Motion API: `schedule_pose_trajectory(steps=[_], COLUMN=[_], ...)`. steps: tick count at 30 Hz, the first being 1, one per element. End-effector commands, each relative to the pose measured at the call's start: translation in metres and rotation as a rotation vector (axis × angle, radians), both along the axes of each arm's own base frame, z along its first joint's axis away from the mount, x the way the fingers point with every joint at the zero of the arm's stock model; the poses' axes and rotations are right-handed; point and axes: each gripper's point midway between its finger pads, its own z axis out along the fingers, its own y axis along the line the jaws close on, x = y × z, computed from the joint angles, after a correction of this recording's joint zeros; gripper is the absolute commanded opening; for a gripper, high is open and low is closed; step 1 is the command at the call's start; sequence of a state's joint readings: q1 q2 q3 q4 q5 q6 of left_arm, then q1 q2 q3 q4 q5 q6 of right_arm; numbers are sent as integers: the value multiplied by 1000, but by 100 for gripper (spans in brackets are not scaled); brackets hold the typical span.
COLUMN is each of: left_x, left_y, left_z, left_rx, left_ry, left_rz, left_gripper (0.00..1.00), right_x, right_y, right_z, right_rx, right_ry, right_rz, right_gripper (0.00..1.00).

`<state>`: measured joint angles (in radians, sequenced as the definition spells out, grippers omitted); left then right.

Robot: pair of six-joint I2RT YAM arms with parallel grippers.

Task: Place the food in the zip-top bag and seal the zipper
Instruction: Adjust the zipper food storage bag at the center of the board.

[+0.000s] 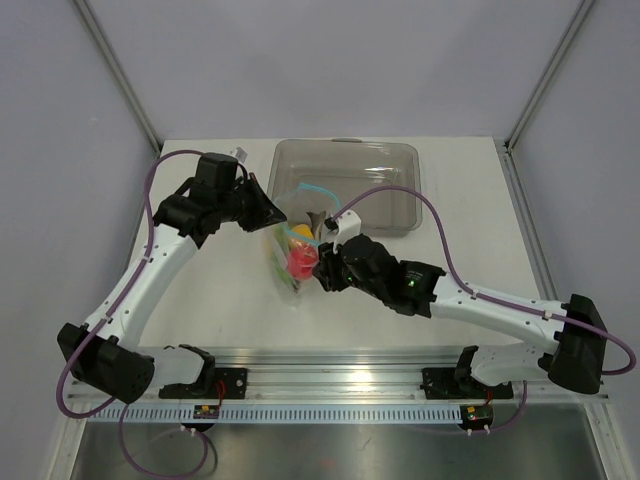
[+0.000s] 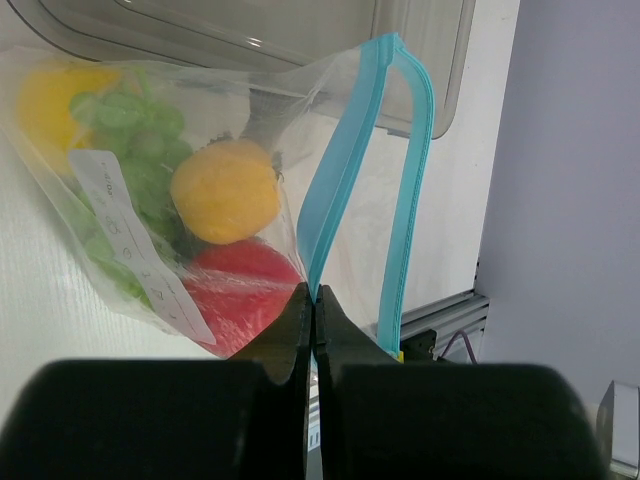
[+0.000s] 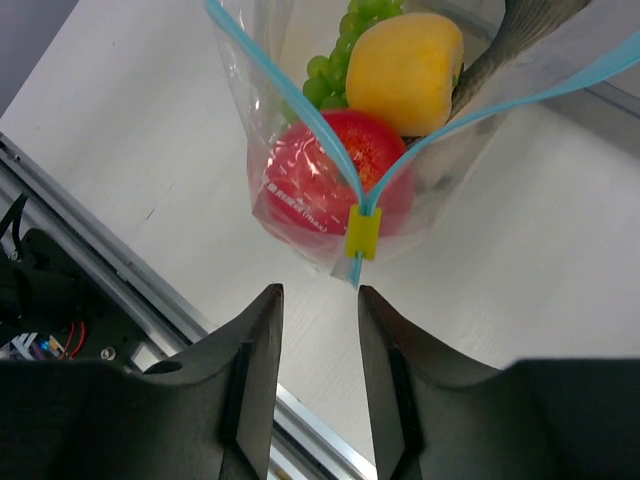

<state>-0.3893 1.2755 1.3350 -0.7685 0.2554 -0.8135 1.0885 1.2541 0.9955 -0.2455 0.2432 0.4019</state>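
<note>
The zip-top bag (image 1: 288,258) lies in front of the tray, and its teal zipper (image 2: 340,170) gapes apart. Inside it I see a red fruit (image 3: 330,170), a yellow fruit (image 3: 405,70), green grapes (image 3: 340,50) and a grey fish (image 3: 510,40) near the mouth. My left gripper (image 2: 313,295) is shut on one teal strip at the bag's left side. At the near end my right gripper (image 3: 318,292) stands open. Its fingertips sit just short of the zipper's tip, below the yellow slider (image 3: 362,232), with nothing between them.
A rigid grey-clear tray (image 1: 390,190) stands right behind the bag. The aluminium rail (image 1: 340,385) with the arm bases runs along the table's near edge. Frame posts rise at the two back corners.
</note>
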Motion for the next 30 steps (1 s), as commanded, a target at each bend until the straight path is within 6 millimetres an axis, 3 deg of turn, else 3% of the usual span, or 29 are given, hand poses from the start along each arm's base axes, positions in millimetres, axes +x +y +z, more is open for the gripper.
schedule_pose_trajectory(steps=[1,7,10,11,12,14,19,25,29,30], left_x=[6,4,3,3,1,-2,-13,-22,-33,-36], left_y=[-2,0,-1,-1,-1,-1,6,10,5,3], left_z=[28,28,29,28,28,29,23,27,28,39], left_rx=[-41,-35,-42,-42,-43,-43,-31,-41,-44,-56], left_ry=[-91,-94,-93,-93,-94,-97,-94,-114,-159,-223], left_rz=[1,5,1,1,-5,-15,-3,2,-89,-118], left_gripper=[0,0,0,0,0,0,0,1,23,26], right_x=[20,26,28,29,30,30,27,27,29,29], right_y=[14,14,11,8,7,-1,-21,-28,-28,-29], right_z=[29,35,32,31,30,28,47,50,54,50], right_rx=[112,152,155,145,135,110,101,81,86,72], right_ry=[-101,-118,-115,-118,-121,-131,-212,-236,-245,-230], right_rz=[-77,-113,-137,-152,-156,-168,-158,-142,-86,-59], right_gripper=[41,32,16,2,0,0,0,0,0,0])
